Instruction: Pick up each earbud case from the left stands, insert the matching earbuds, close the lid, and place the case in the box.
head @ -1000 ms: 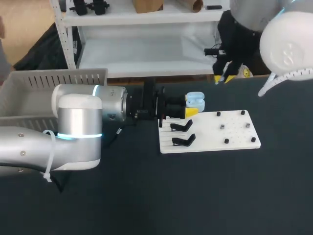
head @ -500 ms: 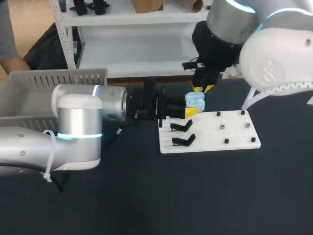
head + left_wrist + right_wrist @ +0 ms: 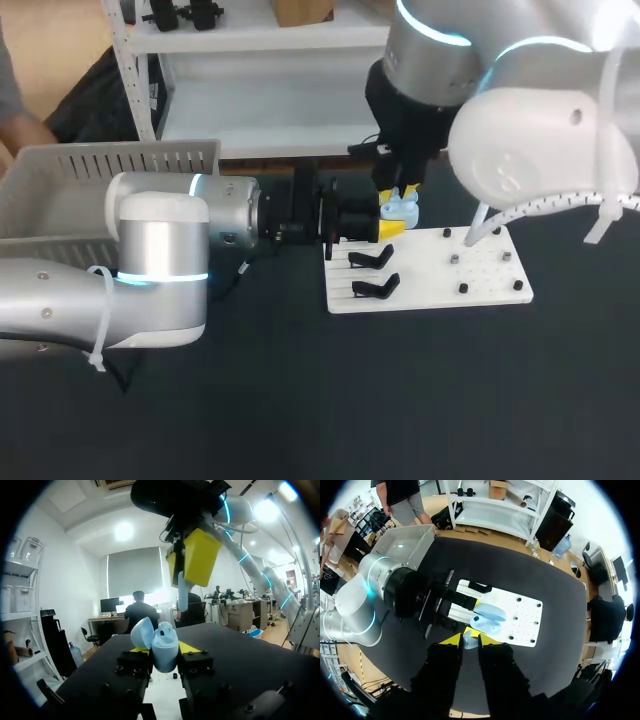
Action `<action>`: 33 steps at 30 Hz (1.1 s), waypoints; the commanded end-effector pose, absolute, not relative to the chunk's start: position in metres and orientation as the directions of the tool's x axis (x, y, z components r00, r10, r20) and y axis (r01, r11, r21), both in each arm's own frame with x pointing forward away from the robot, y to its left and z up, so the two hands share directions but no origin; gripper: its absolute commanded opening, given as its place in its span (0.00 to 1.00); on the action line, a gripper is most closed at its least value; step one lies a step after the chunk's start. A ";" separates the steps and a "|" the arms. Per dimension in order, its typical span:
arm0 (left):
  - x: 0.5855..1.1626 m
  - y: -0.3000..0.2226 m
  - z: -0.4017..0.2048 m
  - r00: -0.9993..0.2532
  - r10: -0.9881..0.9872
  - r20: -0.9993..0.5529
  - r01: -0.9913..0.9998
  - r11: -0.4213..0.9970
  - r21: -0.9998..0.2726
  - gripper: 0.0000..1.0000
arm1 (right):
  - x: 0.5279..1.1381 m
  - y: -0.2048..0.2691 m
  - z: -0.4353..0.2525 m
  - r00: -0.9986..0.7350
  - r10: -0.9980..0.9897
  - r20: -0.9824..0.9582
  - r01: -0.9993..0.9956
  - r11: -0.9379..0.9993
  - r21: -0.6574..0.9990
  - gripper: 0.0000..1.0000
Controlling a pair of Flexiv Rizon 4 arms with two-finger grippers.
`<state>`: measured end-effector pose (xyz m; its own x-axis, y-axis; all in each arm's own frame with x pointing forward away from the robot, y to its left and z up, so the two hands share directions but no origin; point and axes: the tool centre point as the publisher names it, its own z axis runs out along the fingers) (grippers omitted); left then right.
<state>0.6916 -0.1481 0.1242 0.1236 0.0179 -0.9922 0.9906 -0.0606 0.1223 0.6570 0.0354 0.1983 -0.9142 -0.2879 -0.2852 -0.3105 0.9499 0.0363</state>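
Observation:
My left gripper (image 3: 392, 222) is shut on a light blue earbud case (image 3: 401, 208), which it holds level over the back left corner of the white stand plate (image 3: 430, 280). In the left wrist view the case (image 3: 164, 647) sits between the yellow tips with its lid open. My right gripper (image 3: 400, 190) hangs straight above the case, fingers pointing down, shut on a light blue earbud (image 3: 182, 594). From the right wrist the earbud (image 3: 470, 642) shows between its tips, just above the open case (image 3: 489, 619).
Two black stands (image 3: 372, 258) stand on the plate's left side, and several small pegs (image 3: 462, 288) on its right. A grey slatted box (image 3: 100, 165) stands at the back left. The dark table in front of the plate is bare.
My right arm has swung in from the back right to just above the case and come lower. The left arm and the case have kept still.

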 end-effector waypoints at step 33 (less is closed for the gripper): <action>0.692 -0.148 0.123 0.125 0.015 -0.992 0.990 -0.060 0.124 0.00 | 0.671 0.033 0.178 -0.921 -0.283 -0.269 -0.309 0.949 0.057 0.00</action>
<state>0.6916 -0.1481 0.1242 0.1236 0.0179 -0.9922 0.9906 -0.0606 0.1223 0.6688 0.0336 0.1791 -0.9200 -0.2831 -0.2710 -0.3086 0.9495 0.0560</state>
